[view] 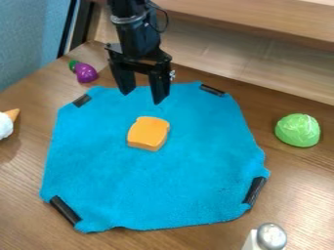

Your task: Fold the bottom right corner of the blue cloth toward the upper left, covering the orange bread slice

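My gripper [141, 99] is open, its two fingers well apart, and it holds nothing. It hangs above the far part of the blue cloth [156, 190]. The orange bread slice [148, 134] lies on this cloth, near below my fingertips, not touched.

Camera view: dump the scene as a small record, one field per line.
gripper: black gripper, open, over the far part of the cloth
nearest thing: orange bread-shaped toy, lying on the cloth
cloth: blue cloth, spread on wooden table, black strips at four corners
image right: green toy cabbage
upper left: purple toy eggplant
left edge: toy ice cream cone, partly cut off
bottom edge: silver-topped shaker, partly cut off
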{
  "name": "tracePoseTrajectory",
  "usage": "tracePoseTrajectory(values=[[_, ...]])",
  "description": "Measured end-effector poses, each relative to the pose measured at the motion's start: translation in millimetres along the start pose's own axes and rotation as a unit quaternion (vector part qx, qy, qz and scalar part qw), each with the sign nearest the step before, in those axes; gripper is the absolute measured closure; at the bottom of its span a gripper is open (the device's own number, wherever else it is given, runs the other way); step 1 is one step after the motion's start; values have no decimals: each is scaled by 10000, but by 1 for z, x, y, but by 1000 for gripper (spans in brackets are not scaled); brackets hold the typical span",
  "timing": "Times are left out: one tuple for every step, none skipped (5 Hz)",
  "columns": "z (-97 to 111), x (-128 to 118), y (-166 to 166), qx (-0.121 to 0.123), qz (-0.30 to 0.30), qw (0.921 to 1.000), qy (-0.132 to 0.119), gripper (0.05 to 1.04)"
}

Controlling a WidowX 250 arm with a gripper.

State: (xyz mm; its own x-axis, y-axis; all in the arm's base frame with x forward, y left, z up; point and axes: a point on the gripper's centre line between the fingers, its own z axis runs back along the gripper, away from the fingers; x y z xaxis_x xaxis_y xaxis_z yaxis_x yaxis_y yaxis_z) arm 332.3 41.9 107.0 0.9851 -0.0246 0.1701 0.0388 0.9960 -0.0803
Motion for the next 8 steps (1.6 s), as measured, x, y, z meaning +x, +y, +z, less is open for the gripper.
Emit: tracePoseTrajectory(values=[[-11,-2,0,-36,35,9999,166,84],[-26,9,-39,-135,-336,9990,247,84],[-33,23,-78,-282,-594,9978,121,84],[-46,31,-108,-387,-728,9965,156,84],[-58,26,-140,-574,-827,9947,228,84],[-67,18,-168,-639,-1000,9924,317,84],[-72,5,-183,-611,-1047,9916,442,84],[-77,-8,-192,-452,-1162,9906,554,84]])
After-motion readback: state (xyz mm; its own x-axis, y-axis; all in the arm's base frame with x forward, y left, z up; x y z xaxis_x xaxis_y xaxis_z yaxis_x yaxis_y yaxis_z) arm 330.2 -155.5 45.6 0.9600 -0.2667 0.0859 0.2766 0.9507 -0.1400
